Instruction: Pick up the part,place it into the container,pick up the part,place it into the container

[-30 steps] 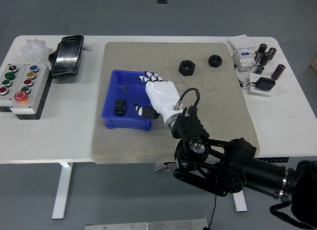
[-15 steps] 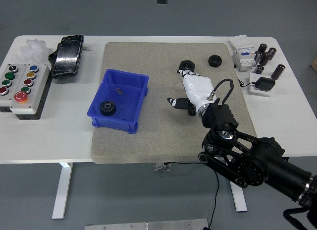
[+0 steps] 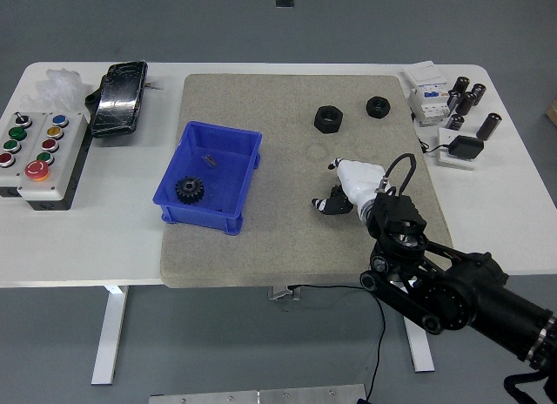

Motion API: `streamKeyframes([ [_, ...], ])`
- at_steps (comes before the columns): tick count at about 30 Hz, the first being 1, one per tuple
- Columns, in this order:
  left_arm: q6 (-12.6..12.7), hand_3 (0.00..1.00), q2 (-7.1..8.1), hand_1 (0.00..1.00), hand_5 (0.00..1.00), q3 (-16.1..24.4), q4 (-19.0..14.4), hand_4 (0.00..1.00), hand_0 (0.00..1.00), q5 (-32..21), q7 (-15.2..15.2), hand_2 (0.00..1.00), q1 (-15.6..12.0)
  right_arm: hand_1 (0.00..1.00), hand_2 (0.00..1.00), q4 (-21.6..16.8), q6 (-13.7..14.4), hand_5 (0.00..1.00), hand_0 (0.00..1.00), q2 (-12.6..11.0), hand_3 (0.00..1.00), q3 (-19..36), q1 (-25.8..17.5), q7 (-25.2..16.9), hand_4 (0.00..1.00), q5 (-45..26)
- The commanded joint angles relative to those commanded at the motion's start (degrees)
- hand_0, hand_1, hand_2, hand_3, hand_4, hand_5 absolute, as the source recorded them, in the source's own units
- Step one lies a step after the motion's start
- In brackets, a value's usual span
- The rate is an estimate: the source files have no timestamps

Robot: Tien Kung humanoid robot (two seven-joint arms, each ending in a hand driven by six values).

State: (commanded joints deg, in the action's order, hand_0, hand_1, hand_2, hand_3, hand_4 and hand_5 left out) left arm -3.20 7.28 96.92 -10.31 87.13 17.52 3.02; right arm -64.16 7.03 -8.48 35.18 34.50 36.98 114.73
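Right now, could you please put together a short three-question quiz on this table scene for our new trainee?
1. True or false: the blue bin already holds a black gear.
2. How many black nuts lie on the grey mat outside the bin?
A. one
B. two
C. four
3. Fill in: the right hand hovers over the mat, to the ____ of the bin as the camera sees it.

Key:
1. True; the gear lies in the bin's near left part.
2. B; a larger nut and a smaller nut sit near the mat's far edge.
3. Right; the hand holds nothing that can be seen.
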Motion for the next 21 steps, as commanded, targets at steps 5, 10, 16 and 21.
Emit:
streamKeyframes([
  [5,-0.01,0.643,-0.06,0.562,0.406,0.04,0.00,0.657,0.667,0.03,0.03,0.419,-0.08,0.519,0.536,0.42,-0.93,0.299,0.295,-0.34,0.626,0.15,0.18,0.00,0.301,-0.16],
  [10,-0.02,0.643,-0.06,0.562,0.404,-0.01,0.00,0.658,0.666,-0.03,-0.06,0.419,-0.06,0.463,0.404,0.48,-1.65,0.164,0.274,-0.50,0.562,-0.09,0.27,0.00,0.052,-0.67],
  [16,-0.02,0.644,-0.01,0.562,0.406,-0.04,0.00,0.657,0.666,-0.08,-0.24,0.418,0.02,0.432,0.310,0.27,-1.28,0.065,0.249,-0.84,0.483,-0.50,0.36,0.00,0.013,-0.34],
  [21,-0.01,0.645,-0.01,0.561,0.406,-0.06,0.00,0.656,0.666,-0.14,-0.26,0.418,0.05,0.416,0.288,-1.30,0.36,0.050,0.238,-1.16,0.440,-0.90,1.44,0.00,0.002,1.26],
])
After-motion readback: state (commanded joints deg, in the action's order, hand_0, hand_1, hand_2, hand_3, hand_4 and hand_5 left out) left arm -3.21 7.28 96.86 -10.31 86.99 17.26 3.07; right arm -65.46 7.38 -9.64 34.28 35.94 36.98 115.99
